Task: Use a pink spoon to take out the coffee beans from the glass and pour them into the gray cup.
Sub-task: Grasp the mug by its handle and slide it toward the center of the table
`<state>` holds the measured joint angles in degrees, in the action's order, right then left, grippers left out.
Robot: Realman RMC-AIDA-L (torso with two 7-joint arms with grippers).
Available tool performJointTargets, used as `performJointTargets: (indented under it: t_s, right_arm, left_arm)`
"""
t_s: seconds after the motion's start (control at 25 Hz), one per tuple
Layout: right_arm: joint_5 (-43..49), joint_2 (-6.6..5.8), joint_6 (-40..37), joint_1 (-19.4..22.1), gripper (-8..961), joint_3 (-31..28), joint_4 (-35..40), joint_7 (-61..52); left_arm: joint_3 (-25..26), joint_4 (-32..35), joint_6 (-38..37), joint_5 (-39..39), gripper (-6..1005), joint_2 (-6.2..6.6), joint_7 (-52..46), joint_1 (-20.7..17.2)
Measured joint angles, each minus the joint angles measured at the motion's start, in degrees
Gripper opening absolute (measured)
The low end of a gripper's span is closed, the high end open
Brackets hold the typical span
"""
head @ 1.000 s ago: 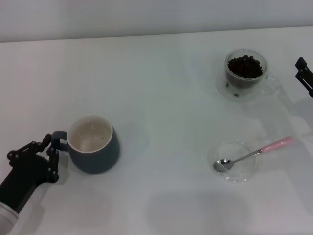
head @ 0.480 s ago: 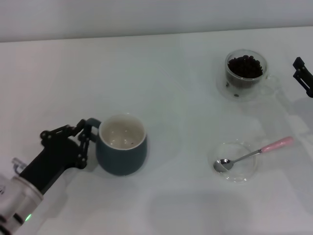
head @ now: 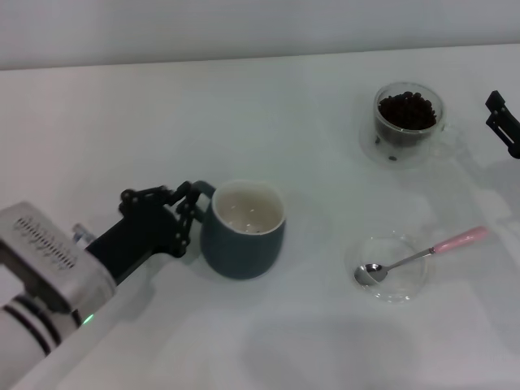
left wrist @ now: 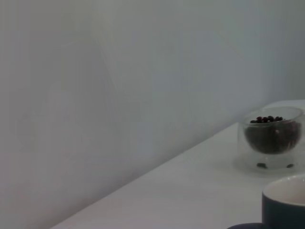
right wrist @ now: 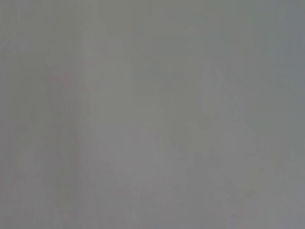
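Observation:
The gray cup (head: 243, 231) stands upright at the middle of the table; its rim also shows in the left wrist view (left wrist: 285, 202). My left gripper (head: 188, 217) is shut on the cup's handle from the left. The glass (head: 409, 123) with coffee beans (head: 407, 110) stands at the far right; it also shows in the left wrist view (left wrist: 272, 138). The pink spoon (head: 422, 255) lies with its bowl in a shallow glass dish (head: 392, 269) and its pink handle pointing right. My right gripper (head: 505, 122) shows only at the right edge, beside the glass.
A few loose beans lie at the glass's base. The white table (head: 268, 122) runs back to a pale wall. The right wrist view shows only a plain grey surface.
My left gripper has slid the gray cup to the right, from the left side toward the table's middle. The right gripper has barely moved.

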<state>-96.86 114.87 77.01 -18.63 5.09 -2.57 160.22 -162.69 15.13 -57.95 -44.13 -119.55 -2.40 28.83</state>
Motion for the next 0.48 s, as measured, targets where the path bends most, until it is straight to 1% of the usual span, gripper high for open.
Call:
performJointTargets:
  t_s: [0.24, 0.48]
  right_arm:
    - [0.0, 0.0, -0.15, -0.01, 873, 0.0, 0.03, 0.0]
    - [0.0, 0.0, -0.18, 0.4, 872, 0.0, 0.02, 0.0]
  left_arm:
    - [-0.04, 0.63, 2.54, 2.33, 93, -0.06, 0.08, 2.84]
    - [-0.08, 1.56, 3.68, 3.91, 99, -0.07, 0.36, 3.05]
